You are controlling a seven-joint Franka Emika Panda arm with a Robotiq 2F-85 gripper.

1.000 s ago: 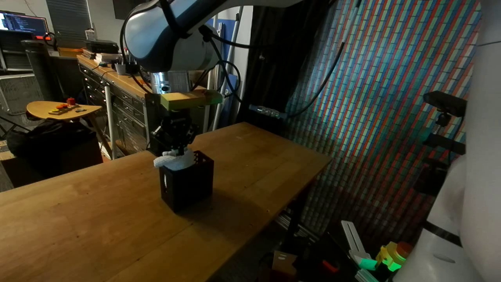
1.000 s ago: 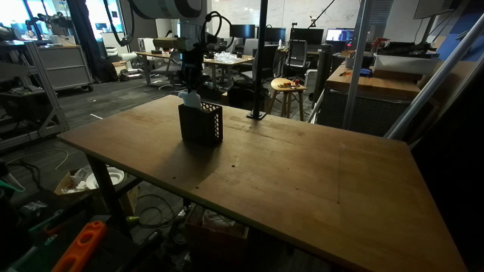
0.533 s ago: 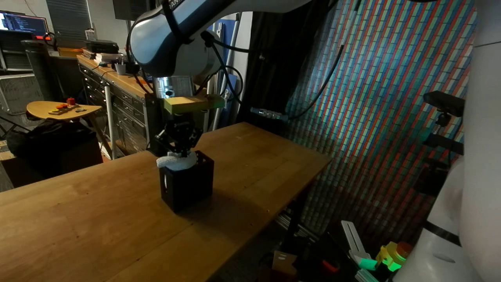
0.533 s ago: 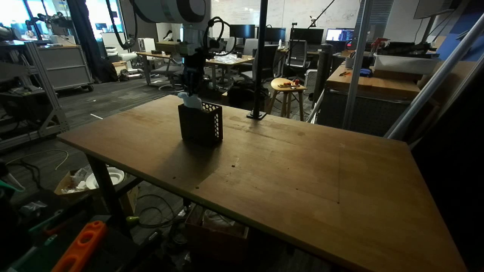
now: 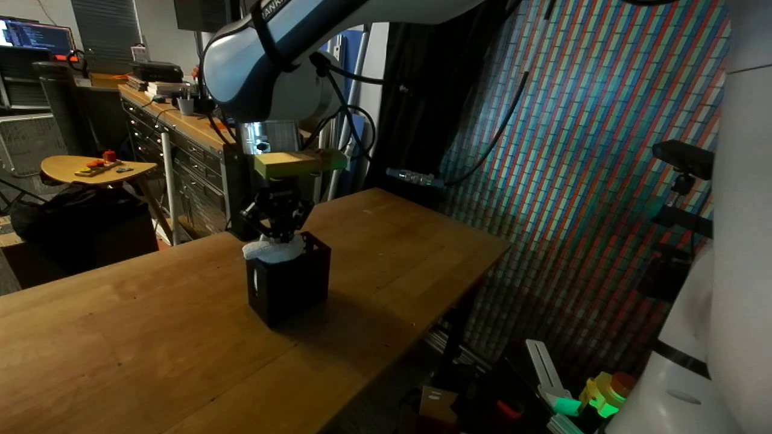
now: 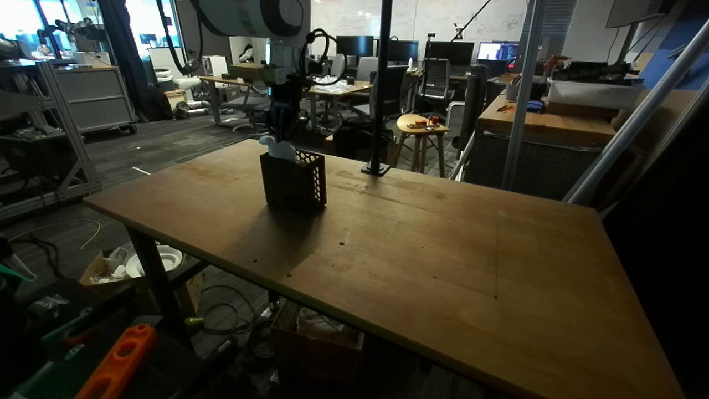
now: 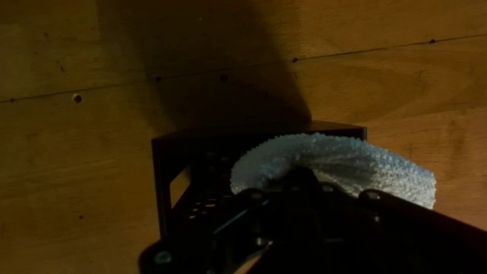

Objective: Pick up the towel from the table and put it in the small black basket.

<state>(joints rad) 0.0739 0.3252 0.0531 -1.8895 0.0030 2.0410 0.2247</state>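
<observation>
Wrist view: a Robotiq gripper (image 7: 302, 177), its fingers drawn together on a fold of white terry towel (image 7: 342, 152), holds the cloth at the mouth of a small black basket (image 5: 295, 289). One end of the towel reaches past the rim; whether it touches there is hard to tell. The pick-up looks done, with placing the step in hand. To do it well, the arm (image 5: 301, 90) would best bring the towel inward until the loose end hangs over the opening, then lower it beneath the rim before letting go; released here, it could drape outside or slide off. In an exterior view, a pale strip (image 5: 255, 280) shows in the basket's end wall, perhaps towel, perhaps light; the interior is too dark to say what else it holds. The basket stands upright on a wooden table (image 6: 471, 249). Lower down, a cardboard box (image 6: 194, 293) holds a white plate (image 6: 171, 256), partly hidden.
</observation>
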